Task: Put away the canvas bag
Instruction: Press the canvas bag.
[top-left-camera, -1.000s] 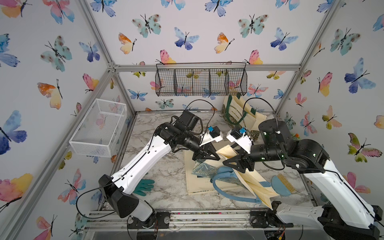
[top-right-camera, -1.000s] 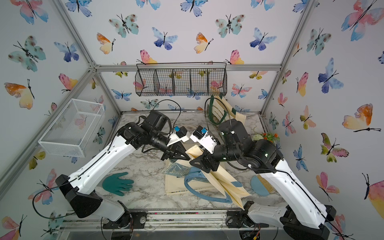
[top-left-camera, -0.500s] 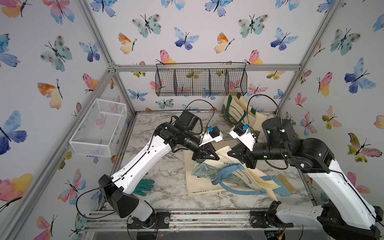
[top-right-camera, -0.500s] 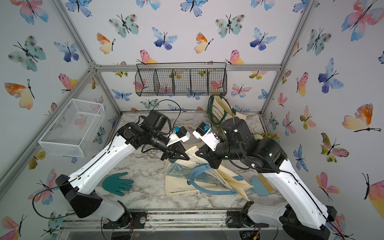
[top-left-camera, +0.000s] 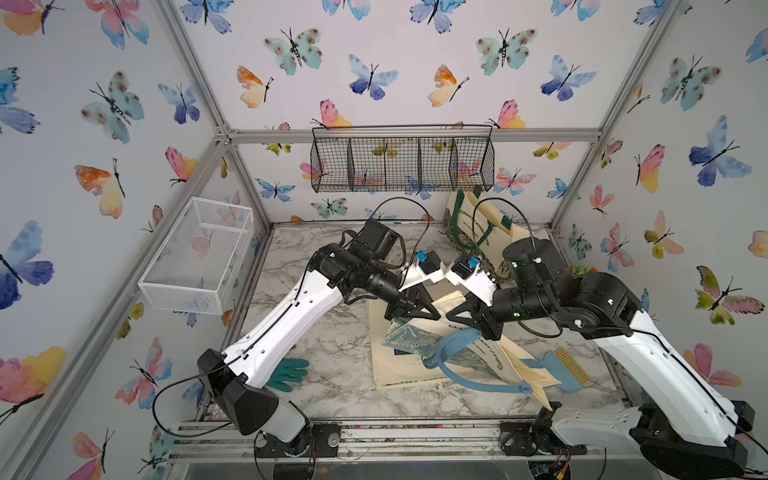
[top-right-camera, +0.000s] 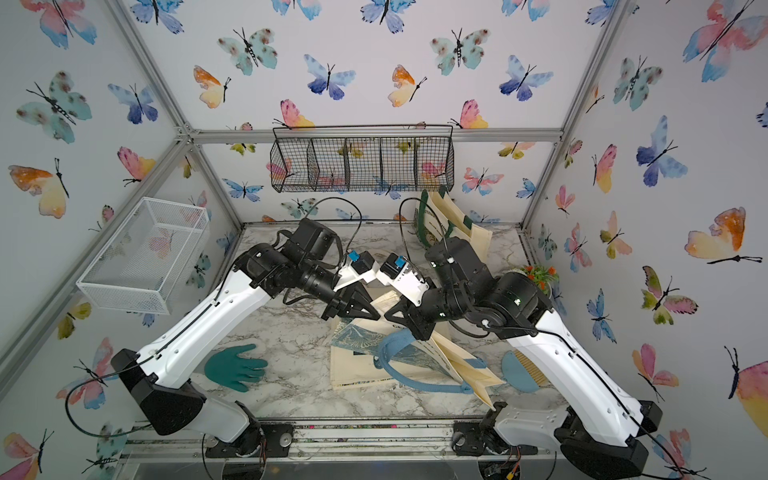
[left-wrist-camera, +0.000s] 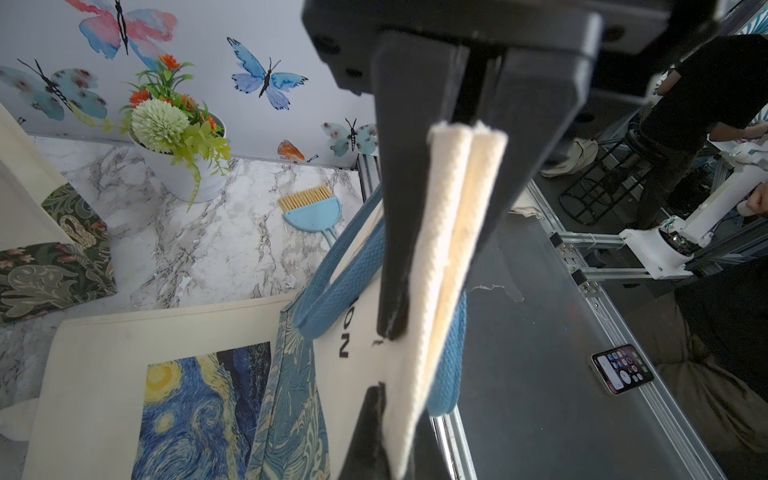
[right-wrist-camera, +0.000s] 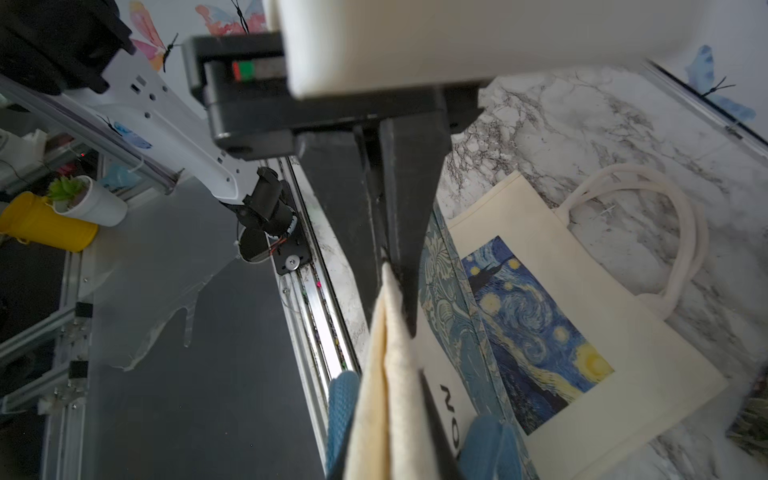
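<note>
Since a second ago the right tool (top-left-camera: 473, 321) has gone from spread jaws to jaws pressed together, and the canvas bag (top-left-camera: 517, 368) that slumped flatter half a second ago is still slumped much the same. The right wrist view shows the jaws pinching a folded cream edge of that bag. The left tool (top-left-camera: 417, 311) is likewise clamped on it – in the left wrist view a doubled cream fold sits squeezed between its two dark fingers (left-wrist-camera: 409, 216), with a blue handle (left-wrist-camera: 345, 274) hanging alongside.

In both top views the two tools face each other just past the middle of the surface (top-left-camera: 332, 365), near one another but not touching. The bag hangs between and below them, trailing out toward 5 o'clock, its lower corner close to the front rail. It partly overlies a second bag (top-left-camera: 388, 368) – cream, with a starry-night print – lying flat on the surface near the centre.

A teal glove (top-left-camera: 287, 375) lies at 8 o'clock, a light blue brush (top-left-camera: 567, 370) at 4 o'clock, and a green-handled bag (top-left-camera: 467, 224) stands at 1 o'clock under the black wire basket (top-left-camera: 403, 166).
</note>
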